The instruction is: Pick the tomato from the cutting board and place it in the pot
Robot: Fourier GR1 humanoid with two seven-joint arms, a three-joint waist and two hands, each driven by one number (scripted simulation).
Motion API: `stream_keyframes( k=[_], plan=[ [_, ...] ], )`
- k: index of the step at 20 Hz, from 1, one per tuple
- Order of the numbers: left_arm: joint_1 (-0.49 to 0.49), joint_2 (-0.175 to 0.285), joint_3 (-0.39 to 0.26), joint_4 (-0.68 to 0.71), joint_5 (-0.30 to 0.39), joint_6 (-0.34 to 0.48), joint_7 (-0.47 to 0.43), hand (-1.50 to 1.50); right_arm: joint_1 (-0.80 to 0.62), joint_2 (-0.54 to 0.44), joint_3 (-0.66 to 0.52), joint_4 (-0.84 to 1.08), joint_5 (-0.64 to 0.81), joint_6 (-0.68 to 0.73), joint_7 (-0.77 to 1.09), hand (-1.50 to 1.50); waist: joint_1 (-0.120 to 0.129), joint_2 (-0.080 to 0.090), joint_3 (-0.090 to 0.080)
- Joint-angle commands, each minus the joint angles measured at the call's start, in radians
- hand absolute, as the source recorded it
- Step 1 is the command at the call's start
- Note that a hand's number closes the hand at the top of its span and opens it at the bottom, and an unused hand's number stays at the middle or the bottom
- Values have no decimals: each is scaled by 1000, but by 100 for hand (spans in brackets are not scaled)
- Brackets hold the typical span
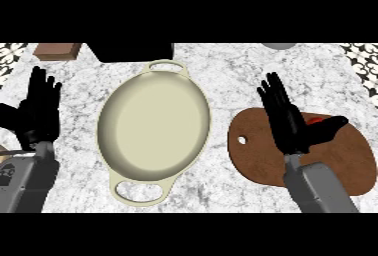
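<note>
Nearest, two grey forearms enter from the lower edge, the left forearm (26,182) at the far left and the right forearm (319,187) lying over the near part of the brown cutting board (255,160). The board sits on the right of the marble worktop (221,75), with a small hole near its left edge.

The right hand (284,117) is above the board. Its fingers are straight and point away, and its thumb is spread out to the right, so it grips nothing. The tomato (315,119) is on the board just beside the palm, only a red sliver of it showing under the thumb.

The left hand (37,112) rests open at the left, fingers up.

Between the hands lies the cream oval pot (155,125), nothing inside it, one loop handle near and one far.

At the far edge are a brown block (57,50), a black object (133,52) and a grey round shape (279,45).
</note>
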Motion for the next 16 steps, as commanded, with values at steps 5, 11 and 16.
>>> stream_keyframes(
  k=[5, 11, 16],
  plan=[
    [125, 165, -123, 18, -160, -99, 18, 0, 151, -385, -166, 154, -5, 114, 172, 150, 9, -23, -11],
    [209, 174, -180, 13, -189, -138, 10, 0, 240, -599, -176, 193, 394, -114, -240, -150, -6, -32, -9],
    [297, 158, -189, -57, -221, -154, -22, 0, 337, -598, -299, 235, 299, 1, -430, -150, 22, -29, -13]
  ],
)
